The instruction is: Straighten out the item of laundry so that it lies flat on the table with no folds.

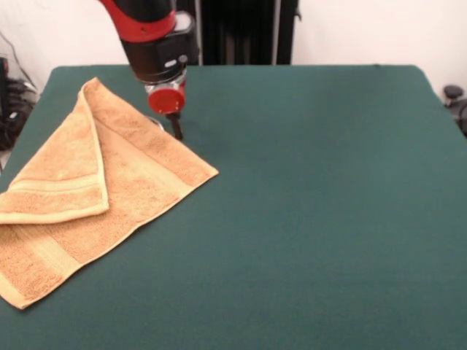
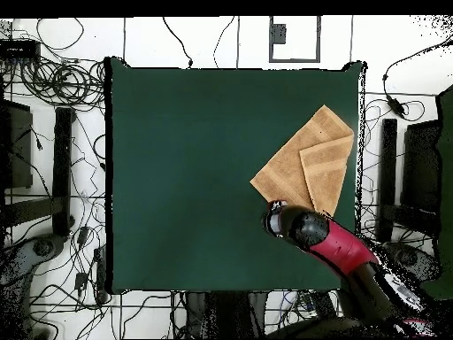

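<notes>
The orange-tan towel [image 1: 139, 179] lies at the left of the green table [image 1: 328, 219] in the front view. It is folded: one flap [image 1: 62, 171] with a woven band lies doubled over its left part. No white tag shows. My gripper [image 1: 174, 130] hangs from the red and black arm just above the towel's far right edge, by bare felt. I cannot tell whether it touches the cloth. In the overhead view the towel [image 2: 287, 168] is at the table's [image 2: 177, 159] right side, with the gripper [image 2: 276, 218] just below its lower corner.
The towel's folded part reaches close to the table's left edge in the front view. The black pedestal [image 1: 241, 29] stands behind the far edge. Cables and stands [image 2: 53, 159] surround the table in the overhead view.
</notes>
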Robot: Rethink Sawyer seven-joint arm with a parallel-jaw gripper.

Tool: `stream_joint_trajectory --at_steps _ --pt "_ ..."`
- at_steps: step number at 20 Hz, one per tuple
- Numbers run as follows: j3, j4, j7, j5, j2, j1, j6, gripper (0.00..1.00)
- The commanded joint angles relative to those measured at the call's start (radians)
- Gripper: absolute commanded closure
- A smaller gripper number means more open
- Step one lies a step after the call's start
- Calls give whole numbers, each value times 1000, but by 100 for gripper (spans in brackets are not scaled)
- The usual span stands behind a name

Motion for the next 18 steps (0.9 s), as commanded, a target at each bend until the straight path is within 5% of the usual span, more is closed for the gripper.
stream_joint_trajectory --at_steps 1,8,18 --pt "78 -11 100 82 -128 73 80 0" --pt "11 -56 101 81 -189 122 206 0" --pt "61 -140 60 76 34 85 51 0"
